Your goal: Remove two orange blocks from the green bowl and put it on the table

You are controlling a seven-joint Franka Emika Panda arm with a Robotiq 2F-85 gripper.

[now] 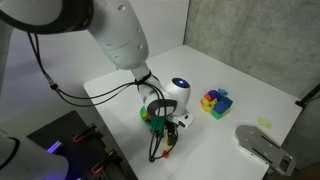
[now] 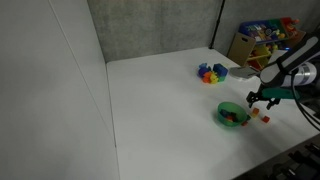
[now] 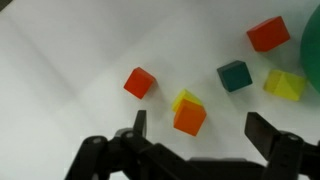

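In the wrist view an orange cube [image 3: 189, 118] lies on top of a yellow cube on the white table [image 3: 70, 70]. It sits just beyond my open, empty gripper [image 3: 200, 135], between the two fingers. A second orange-red cube [image 3: 139, 82] lies to its left and a third [image 3: 268, 33] near the green bowl [image 3: 312, 50], whose edge shows at the right. In an exterior view my gripper [image 2: 265, 98] hovers beside the green bowl [image 2: 232, 115], with two small orange cubes [image 2: 255, 113] on the table next to it. My arm partly hides the bowl [image 1: 147, 115].
A teal cube [image 3: 235, 75] and a yellow cube [image 3: 285, 85] lie near the bowl. The multicoloured block cluster [image 2: 211, 72] [image 1: 216, 102] stands farther off on the table. Shelves with toys [image 2: 262, 38] stand behind. A grey device [image 1: 262, 145] sits at the table edge.
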